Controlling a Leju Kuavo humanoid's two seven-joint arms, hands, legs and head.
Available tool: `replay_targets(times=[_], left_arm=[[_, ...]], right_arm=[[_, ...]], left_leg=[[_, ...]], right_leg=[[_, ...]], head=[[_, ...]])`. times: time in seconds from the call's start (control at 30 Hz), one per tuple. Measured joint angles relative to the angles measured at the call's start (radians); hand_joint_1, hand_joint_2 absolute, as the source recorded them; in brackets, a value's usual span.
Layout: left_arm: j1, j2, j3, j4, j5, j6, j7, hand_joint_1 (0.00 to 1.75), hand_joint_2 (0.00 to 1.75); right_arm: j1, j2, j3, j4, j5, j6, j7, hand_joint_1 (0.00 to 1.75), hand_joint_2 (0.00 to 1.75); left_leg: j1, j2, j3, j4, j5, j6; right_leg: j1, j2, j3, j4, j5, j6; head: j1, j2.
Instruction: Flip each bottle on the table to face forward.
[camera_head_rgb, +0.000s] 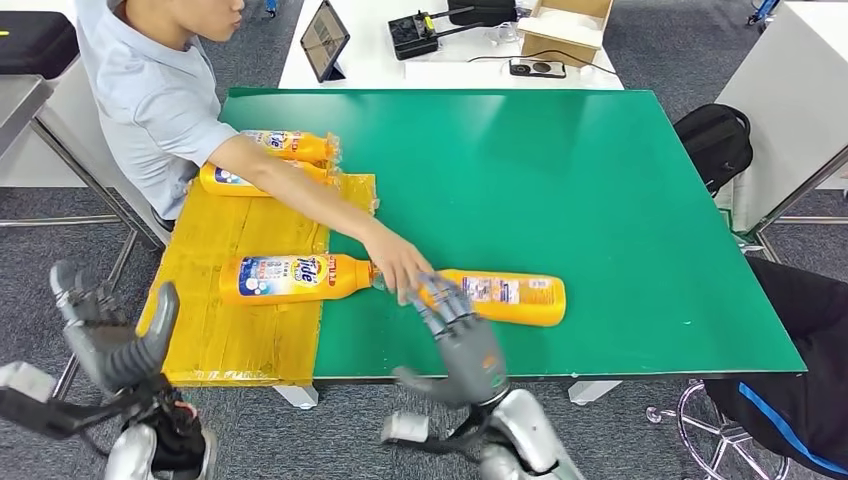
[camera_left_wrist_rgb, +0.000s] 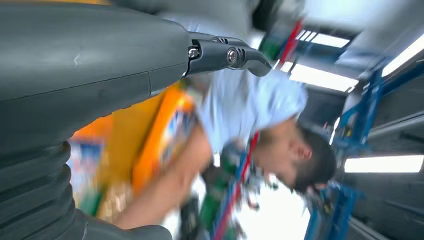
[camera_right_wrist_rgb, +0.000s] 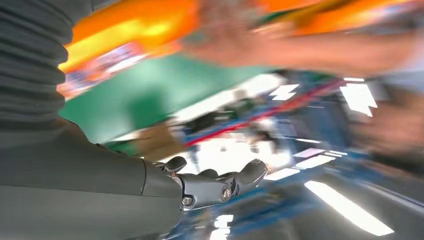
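On the green tabletop (camera_head_rgb: 560, 190), a yellow mat (camera_head_rgb: 240, 290) covers the near-left corner and runs partway up the left edge. A person (camera_head_rgb: 150, 90) in a light grey shirt sits at the left edge and reaches an arm across the mat, the person's hand (camera_head_rgb: 398, 268) resting near the front edge between two bottles. Two orange bottles lie side by side at the far end of the mat, close to the left edge: the farther bottle (camera_head_rgb: 292, 145) and the one just in front of it (camera_head_rgb: 232, 182), partly hidden by the person's arm. A third orange bottle (camera_head_rgb: 295, 278) lies on its side across the mat's right border, label up, its cap end touching the person's hand. A fourth orange bottle (camera_head_rgb: 512, 297) lies on the bare green near the front edge, right of that hand.

The right hand (camera_head_rgb: 462, 335) is raised at the front edge, fingers spread and holding nothing; its fingertips hover above the fourth bottle's left end, not touching it. The left hand (camera_head_rgb: 112, 335) hovers off the near-left corner, fingers apart, empty.
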Motion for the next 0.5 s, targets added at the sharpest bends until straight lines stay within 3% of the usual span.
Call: replay_targets(times=[0.27, 0.5], left_arm=[[0.084, -0.004, -0.009, -0.085, -0.244, 0.179, -0.023, 0.0, 1.75], [0.088, -0.004, -0.05, -0.097, -0.294, 0.212, 0.019, 0.0, 1.75]], right_arm=[[0.024, -0.046, -0.147, -0.009, 0.128, 0.126, 0.148, 0.0, 1.75], [-0.047, -0.065, -0.203, 0.072, 0.095, 0.233, 0.194, 0.0, 1.75]], left_leg=[[0.0, 0.0, 0.0, 0.0, 0.0, 0.0], [0.0, 0.001, 0.001, 0.0, 0.0, 0.0]], right_leg=[[0.0, 0.0, 0.0, 0.0, 0.0, 0.0], [0.0, 0.0, 0.0, 0.0, 0.001, 0.0]], head=[[0.0, 0.0], [0.0, 0.0]])
